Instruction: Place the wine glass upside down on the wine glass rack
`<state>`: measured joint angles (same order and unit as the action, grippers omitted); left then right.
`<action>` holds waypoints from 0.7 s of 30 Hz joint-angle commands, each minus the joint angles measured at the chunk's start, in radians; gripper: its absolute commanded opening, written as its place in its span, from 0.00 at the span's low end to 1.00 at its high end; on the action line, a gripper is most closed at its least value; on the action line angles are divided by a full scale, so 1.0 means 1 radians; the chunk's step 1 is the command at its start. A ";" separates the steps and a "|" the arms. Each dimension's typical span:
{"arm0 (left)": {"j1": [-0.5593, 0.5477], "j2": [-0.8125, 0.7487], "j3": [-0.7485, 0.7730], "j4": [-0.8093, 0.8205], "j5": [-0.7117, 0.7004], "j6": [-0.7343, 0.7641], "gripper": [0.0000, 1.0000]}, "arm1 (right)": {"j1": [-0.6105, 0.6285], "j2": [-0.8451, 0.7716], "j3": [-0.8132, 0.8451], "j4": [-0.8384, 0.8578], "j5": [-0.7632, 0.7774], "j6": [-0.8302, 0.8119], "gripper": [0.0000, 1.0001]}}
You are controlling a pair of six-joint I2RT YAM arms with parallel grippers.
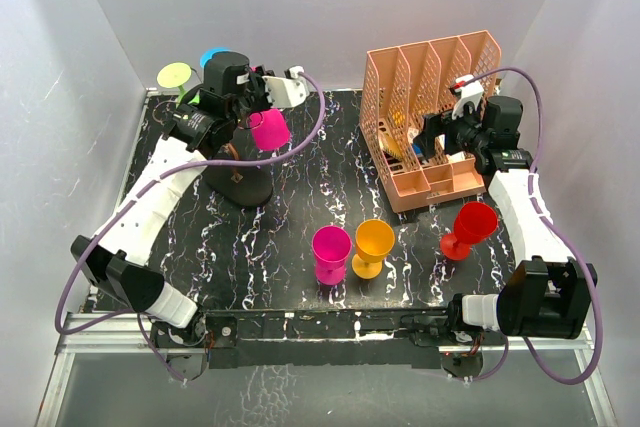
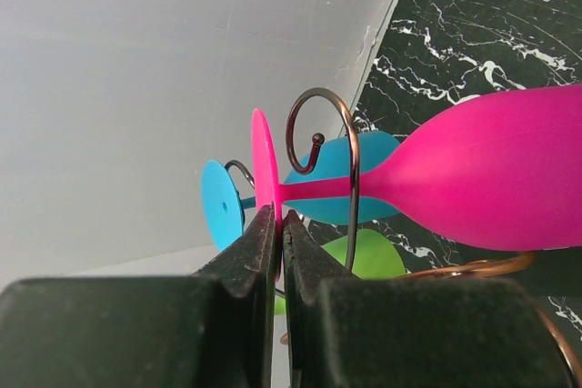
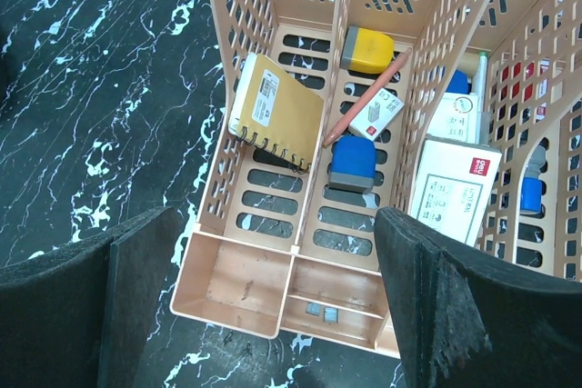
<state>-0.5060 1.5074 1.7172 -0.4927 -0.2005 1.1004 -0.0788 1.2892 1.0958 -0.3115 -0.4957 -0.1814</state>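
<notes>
The magenta plastic wine glass (image 2: 491, 179) was pinched by its foot in the left gripper (image 2: 277, 224), stem crossing a curled arm of the dark wire wine glass rack (image 2: 351, 156), seating and release judged outstanding; the right gripper (image 3: 277, 233) was spread, holding nothing.

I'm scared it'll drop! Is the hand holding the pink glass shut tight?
Shut: the left hand pinches the pink glass by its round foot, no gap showing.
</notes>
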 commanded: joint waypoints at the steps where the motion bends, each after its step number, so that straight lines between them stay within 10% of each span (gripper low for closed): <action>1: -0.007 -0.038 0.047 -0.007 0.037 0.014 0.00 | -0.009 -0.008 -0.004 0.065 -0.012 0.009 0.98; 21: -0.018 0.033 0.088 0.050 0.066 0.041 0.00 | -0.016 0.001 -0.007 0.065 -0.030 0.011 0.99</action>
<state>-0.5156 1.5341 1.7550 -0.4923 -0.1562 1.1275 -0.0883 1.3014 1.0882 -0.3096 -0.5049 -0.1802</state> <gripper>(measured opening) 0.018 0.984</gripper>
